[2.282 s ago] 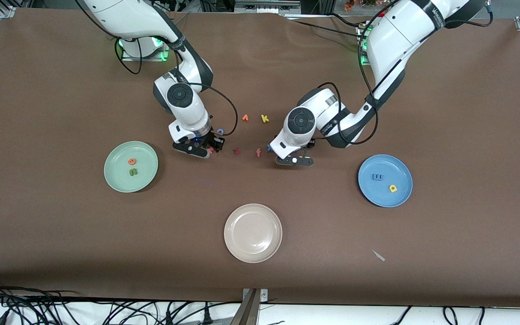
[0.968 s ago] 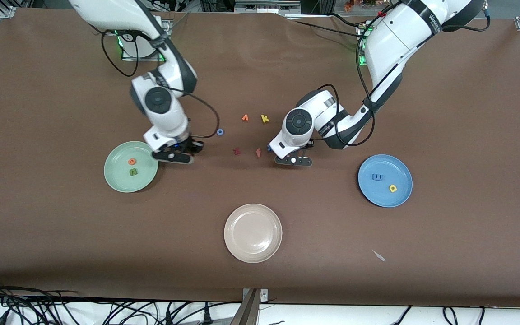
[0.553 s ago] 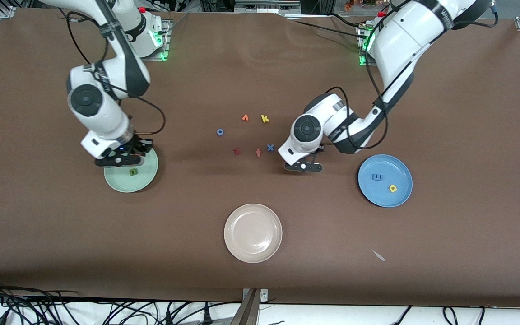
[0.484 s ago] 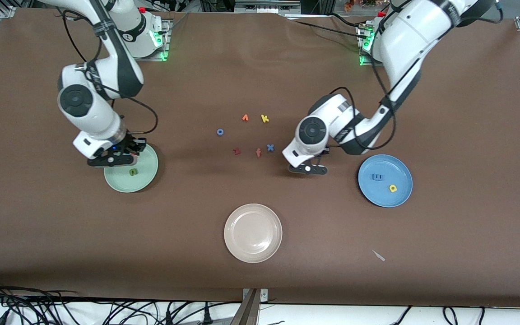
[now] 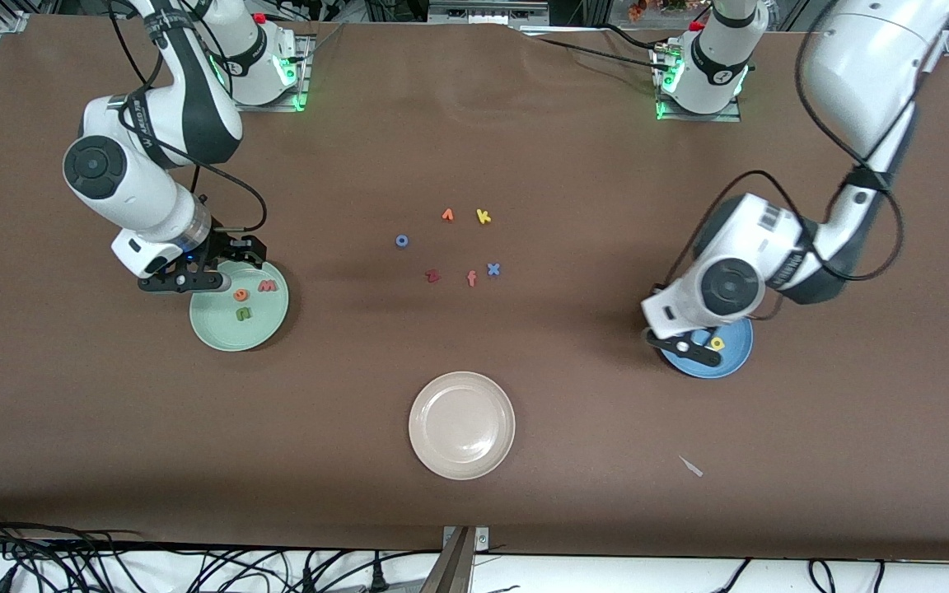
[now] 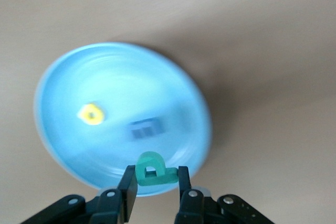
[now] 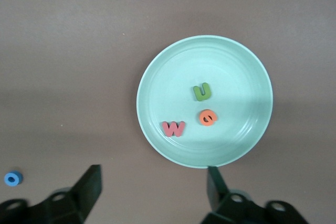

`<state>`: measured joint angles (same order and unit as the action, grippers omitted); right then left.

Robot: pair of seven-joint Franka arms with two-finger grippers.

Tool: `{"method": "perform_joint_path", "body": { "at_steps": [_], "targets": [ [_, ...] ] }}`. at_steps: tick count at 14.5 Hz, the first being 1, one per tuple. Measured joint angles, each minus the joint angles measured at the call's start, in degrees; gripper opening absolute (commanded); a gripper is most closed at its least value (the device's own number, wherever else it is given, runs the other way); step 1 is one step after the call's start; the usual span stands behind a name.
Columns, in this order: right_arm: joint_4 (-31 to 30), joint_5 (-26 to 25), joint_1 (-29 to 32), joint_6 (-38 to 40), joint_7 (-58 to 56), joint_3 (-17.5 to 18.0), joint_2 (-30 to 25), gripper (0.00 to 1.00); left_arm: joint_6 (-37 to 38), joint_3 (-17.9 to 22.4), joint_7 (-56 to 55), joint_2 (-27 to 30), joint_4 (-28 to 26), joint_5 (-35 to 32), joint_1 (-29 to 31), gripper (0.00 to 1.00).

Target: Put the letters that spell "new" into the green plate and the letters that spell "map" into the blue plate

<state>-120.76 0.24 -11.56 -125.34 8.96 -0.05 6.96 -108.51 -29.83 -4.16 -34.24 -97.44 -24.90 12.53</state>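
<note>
The green plate holds the green n, the orange e and the salmon w. My right gripper hangs open and empty just outside that plate's rim. The blue plate holds the yellow a and the blue m. My left gripper is shut on the teal p, over the blue plate's edge. In the front view the left hand hides the m and the p.
Loose letters lie mid-table: an orange one, yellow k, blue o, dark red z, salmon f, blue x. A beige plate sits nearer the front camera. A small scrap lies near it.
The right gripper carried the w from the loose letters to the green plate and opened; the w now lies in it. The left arm swung with the p to the blue plate.
</note>
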Motion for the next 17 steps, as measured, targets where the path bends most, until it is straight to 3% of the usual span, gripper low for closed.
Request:
{"method": "perform_joint_path", "body": {
  "at_steps": [1,8,11,13,17],
  "targets": [
    [1.41,0.00,0.00,2.39,0.00,0.03,-0.52,1.00,-0.04,0.01,1.97,-0.14,-0.21,-0.01,1.69,1.00],
    [18.62,0.11,0.01,23.57,-1.47,-0.42,-5.16,1.00,-0.26,-1.27,3.18,-0.10,-0.30,-0.01,1.60,1.00],
    [21.15,0.12,0.09,26.96,-8.15,-4.07,-5.78,1.00,1.36,-2.99,3.08,1.42,2.04,-0.01,1.67,1.00],
    [21.19,0.16,0.23,27.56,-10.78,-5.96,-5.70,1.00,6.97,-3.47,3.07,4.32,5.14,0.22,1.73,1.00],
    [21.21,0.17,0.05,28.62,-11.21,-5.94,-5.52,1.00,15.38,-3.26,3.00,9.22,13.41,5.17,2.14,1.00]
  ]
}}
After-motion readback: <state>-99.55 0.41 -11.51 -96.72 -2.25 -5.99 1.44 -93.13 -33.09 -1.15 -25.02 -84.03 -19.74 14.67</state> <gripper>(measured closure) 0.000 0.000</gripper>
